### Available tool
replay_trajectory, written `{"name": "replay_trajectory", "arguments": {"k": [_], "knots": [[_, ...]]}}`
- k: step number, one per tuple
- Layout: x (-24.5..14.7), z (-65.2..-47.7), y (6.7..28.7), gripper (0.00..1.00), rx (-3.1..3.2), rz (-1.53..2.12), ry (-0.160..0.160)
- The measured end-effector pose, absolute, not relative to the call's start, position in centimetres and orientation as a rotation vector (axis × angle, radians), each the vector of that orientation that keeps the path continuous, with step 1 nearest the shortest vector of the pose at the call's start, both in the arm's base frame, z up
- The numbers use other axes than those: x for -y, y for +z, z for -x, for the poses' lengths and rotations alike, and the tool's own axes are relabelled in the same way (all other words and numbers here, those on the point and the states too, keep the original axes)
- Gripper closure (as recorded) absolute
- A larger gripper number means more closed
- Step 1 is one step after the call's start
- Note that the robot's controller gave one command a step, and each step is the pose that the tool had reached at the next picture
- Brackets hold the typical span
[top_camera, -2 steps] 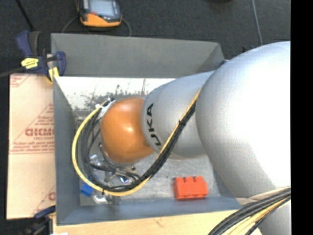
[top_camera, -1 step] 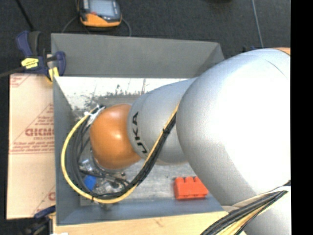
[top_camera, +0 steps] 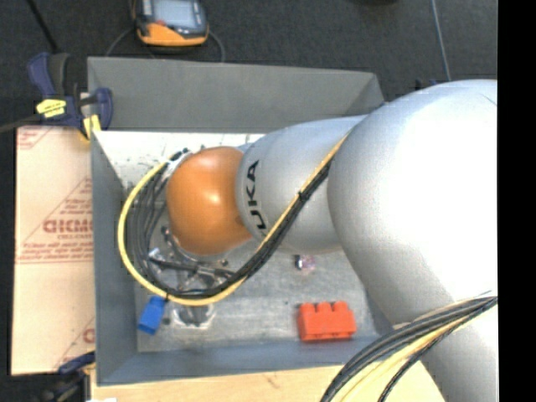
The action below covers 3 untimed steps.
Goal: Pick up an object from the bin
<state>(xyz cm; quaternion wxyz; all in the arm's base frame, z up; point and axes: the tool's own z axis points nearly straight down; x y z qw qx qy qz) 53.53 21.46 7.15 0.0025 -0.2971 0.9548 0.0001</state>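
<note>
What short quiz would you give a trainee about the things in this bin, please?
1. True or false: the orange brick and the small blue block lie apart on the floor of the bin.
2. Which thing lies at the lower left of the bin's floor in the view? A: the small blue block. B: the orange brick. C: a green ball.
3. Fill in: the rounded cover on the arm's wrist is ___ in colour.

Key: 1 true; 2 A; 3 orange.
</note>
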Motion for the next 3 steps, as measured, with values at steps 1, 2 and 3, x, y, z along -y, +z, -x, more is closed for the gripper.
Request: {"name": "replay_trajectory", "arguments": {"k": [1, 2, 3], "knots": [[-23.1, -50.9, 7.1, 0.0, -2.838, 1.345, -0.005], [-23.3, -50.9, 7.2, 1.0, -2.837, 1.339, 0.0], [-21.4, -50.2, 7.3, 1.0, -2.736, 1.512, -0.006]]}}
